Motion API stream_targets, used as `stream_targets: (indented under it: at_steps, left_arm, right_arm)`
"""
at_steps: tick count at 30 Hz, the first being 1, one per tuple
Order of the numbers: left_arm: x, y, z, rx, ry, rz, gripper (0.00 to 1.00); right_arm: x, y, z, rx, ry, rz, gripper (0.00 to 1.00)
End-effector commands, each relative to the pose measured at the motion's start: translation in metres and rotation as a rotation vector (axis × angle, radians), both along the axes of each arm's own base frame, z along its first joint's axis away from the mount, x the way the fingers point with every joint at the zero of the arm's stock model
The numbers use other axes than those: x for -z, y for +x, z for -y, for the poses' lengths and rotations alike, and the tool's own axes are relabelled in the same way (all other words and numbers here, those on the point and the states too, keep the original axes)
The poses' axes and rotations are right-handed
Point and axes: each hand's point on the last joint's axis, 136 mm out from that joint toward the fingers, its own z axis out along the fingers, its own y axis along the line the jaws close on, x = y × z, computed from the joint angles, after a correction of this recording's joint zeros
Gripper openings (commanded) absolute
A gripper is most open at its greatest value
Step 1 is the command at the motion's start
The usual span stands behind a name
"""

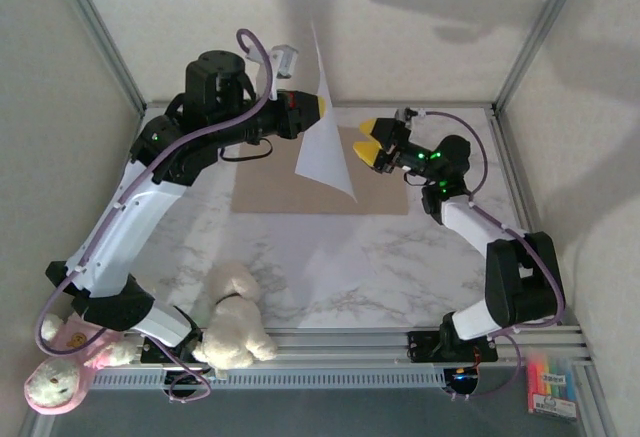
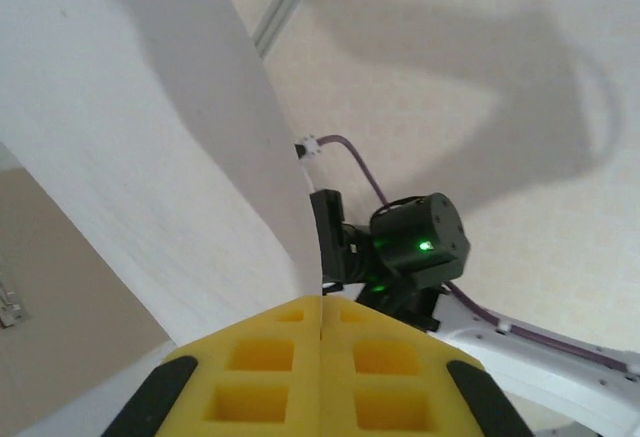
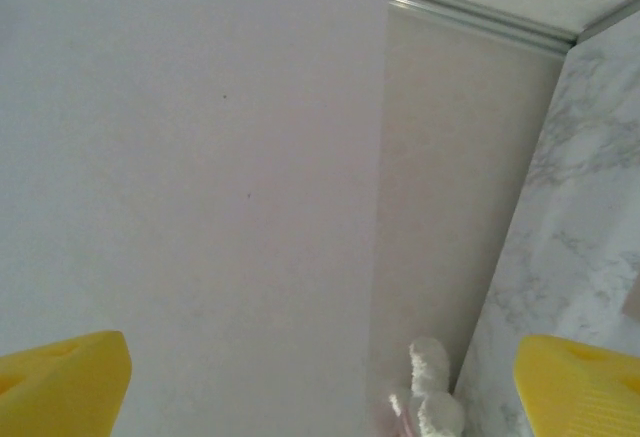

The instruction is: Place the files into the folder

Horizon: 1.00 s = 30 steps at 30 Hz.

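Hanging nearly upright over the far half of the table (image 1: 430,257), one white sheet (image 1: 325,152) is pinched at its edge by my left gripper (image 1: 320,107). On the left wrist camera the yellow pads (image 2: 260,377) meet flush, with the sheet (image 2: 150,157) caught in the seam. Its lower corner dips over the tan folder (image 1: 275,192), which lies flat on the marble; I cannot tell whether it is open. My right gripper (image 1: 368,141) sits just beside the sheet's lower edge, fingers (image 3: 60,382) spread wide, holding nothing. A second sheet (image 1: 335,262) appears to lie flat just in front of the folder. A white plush toy (image 1: 235,322) rests at the near edge.
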Motion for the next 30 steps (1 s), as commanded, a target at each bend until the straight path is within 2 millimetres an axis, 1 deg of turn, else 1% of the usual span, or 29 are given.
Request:
stream_targets:
  at_steps: [1,4,6,10,12,13,16,18,24,28,30]
  left_arm:
    - [-0.02,-0.014,-0.003,0.05,-0.069,0.024,0.0]
    - [-0.023,-0.016,-0.003,0.067,-0.086,0.027,0.0]
    - [-0.021,-0.016,-0.004,0.068,-0.088,0.026,0.0]
    - [-0.004,-0.008,-0.008,0.062,-0.082,-0.017,0.0]
    - [0.007,-0.003,-0.015,0.056,-0.081,-0.036,0.0]
    - [0.012,0.0,-0.019,0.046,-0.08,-0.045,0.0]
    - [0.038,0.012,-0.039,0.015,-0.084,-0.11,0.0]
    - [0.051,0.016,-0.051,0.008,-0.093,-0.141,0.0]
    - [0.083,0.019,-0.07,0.003,-0.061,-0.202,0.0]
    - [0.092,0.023,-0.079,-0.014,-0.074,-0.222,0.0]
    - [0.091,0.026,-0.081,-0.02,-0.081,-0.22,0.0]
  right_arm:
    - [-0.031,-0.009,-0.005,-0.026,0.056,0.084,0.99]
    - [-0.032,-0.012,-0.006,-0.035,0.06,0.077,0.99]
    - [-0.037,-0.013,-0.005,-0.044,0.077,0.078,0.99]
    - [-0.044,-0.016,-0.005,-0.057,0.099,0.075,0.99]
    - [-0.047,-0.017,-0.004,-0.062,0.108,0.076,0.99]
    - [-0.048,-0.018,-0.004,-0.062,0.11,0.074,0.99]
    - [-0.054,-0.022,-0.003,-0.068,0.119,0.102,0.99]
    - [-0.056,-0.023,-0.003,-0.069,0.122,0.103,0.99]
    - [-0.055,-0.022,-0.003,-0.075,0.121,0.102,0.99]
    - [-0.048,-0.022,-0.005,-0.084,0.106,0.101,0.99]
    - [-0.042,-0.02,-0.006,-0.087,0.098,0.09,0.95]
